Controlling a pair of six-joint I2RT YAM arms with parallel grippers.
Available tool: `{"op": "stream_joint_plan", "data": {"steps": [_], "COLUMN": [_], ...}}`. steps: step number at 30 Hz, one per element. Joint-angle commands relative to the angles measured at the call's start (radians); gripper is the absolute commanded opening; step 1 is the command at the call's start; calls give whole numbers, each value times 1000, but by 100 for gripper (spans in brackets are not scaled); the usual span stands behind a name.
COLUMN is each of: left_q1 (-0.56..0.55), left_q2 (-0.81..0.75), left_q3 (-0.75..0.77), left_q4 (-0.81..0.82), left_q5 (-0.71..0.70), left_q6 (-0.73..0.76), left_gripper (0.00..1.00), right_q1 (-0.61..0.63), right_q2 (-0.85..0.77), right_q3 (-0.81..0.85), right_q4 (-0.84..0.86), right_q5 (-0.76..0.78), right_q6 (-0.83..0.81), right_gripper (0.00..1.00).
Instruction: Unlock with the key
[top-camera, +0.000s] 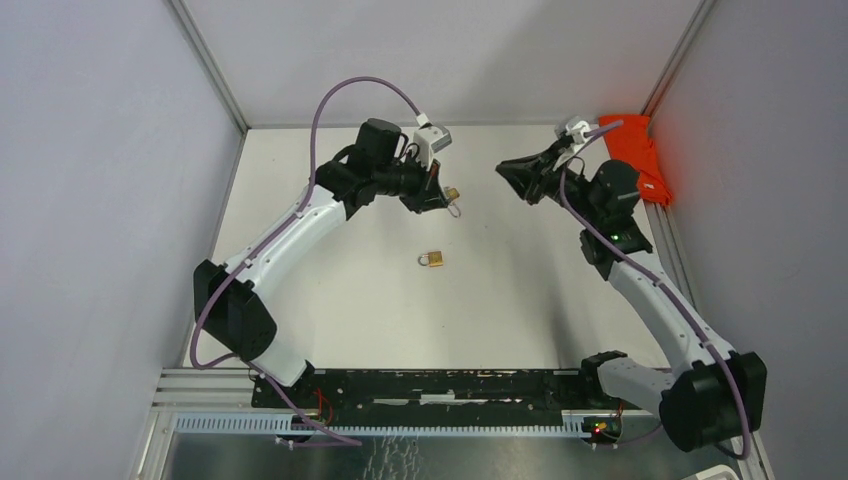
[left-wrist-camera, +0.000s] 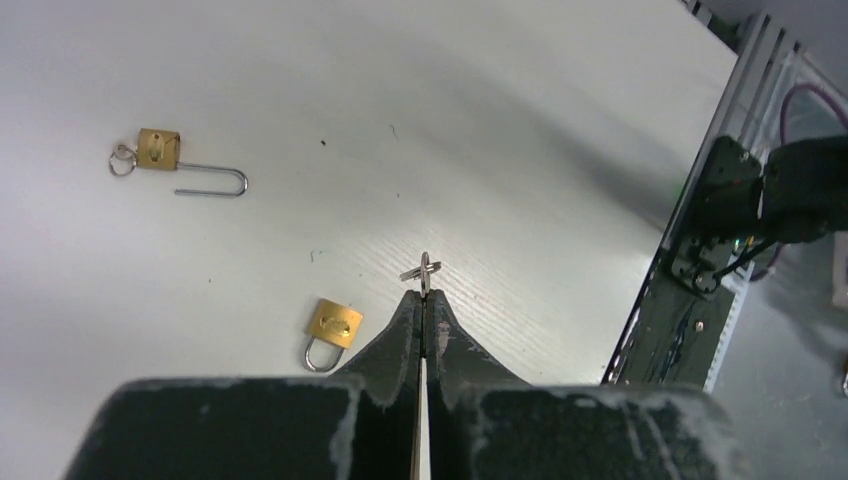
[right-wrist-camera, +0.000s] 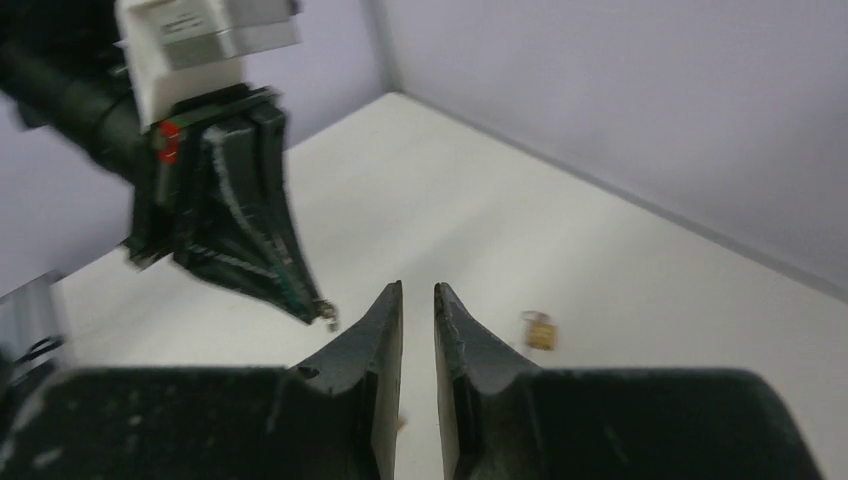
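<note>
My left gripper (left-wrist-camera: 424, 295) is shut on the key (left-wrist-camera: 425, 270), whose small ring sticks out past the fingertips above the table. A brass padlock with its shackle swung open (left-wrist-camera: 159, 149) lies at the far left of the left wrist view. A second brass padlock (left-wrist-camera: 334, 322), shackle closed, lies just left of my fingers. From above, the left gripper (top-camera: 437, 197) hovers beside the open padlock (top-camera: 452, 193), and the closed padlock (top-camera: 432, 259) lies nearer the bases. My right gripper (right-wrist-camera: 418, 290) is raised, its jaws slightly apart with nothing between them.
A red cloth (top-camera: 640, 155) lies against the right wall at the back. The right gripper (top-camera: 503, 168) faces the left one across a gap. One brass padlock (right-wrist-camera: 540, 331) shows blurred in the right wrist view. The black base rail (top-camera: 450, 385) runs along the near edge.
</note>
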Motion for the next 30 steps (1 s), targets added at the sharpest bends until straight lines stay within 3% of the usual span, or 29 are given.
{"op": "stream_joint_plan", "data": {"steps": [1,6,15,21,30], "left_q1": [-1,-2,-4,-5,-7], "left_q2": [-77,-67,-70,-73,-107], "left_q3": [19,44,49,49,28], "left_q4": [-78,-145,-160,-153,-133], "left_q5": [62,164,243,269,285], "left_q6": [155,205,226,227,228], "left_gripper": [2,2,2,2,2], "right_q1": [1,5,46,122,129], "right_q2": [68,118,144,162,210], "right_q3": [-75,-126,-133,-134,-108], "right_q4": [356,460,520,451,425], "right_q5": [-363,-486,-499,-481,-476], "right_q6": [189,214,219,140,109], "right_gripper": [22,20,17,15,13]}}
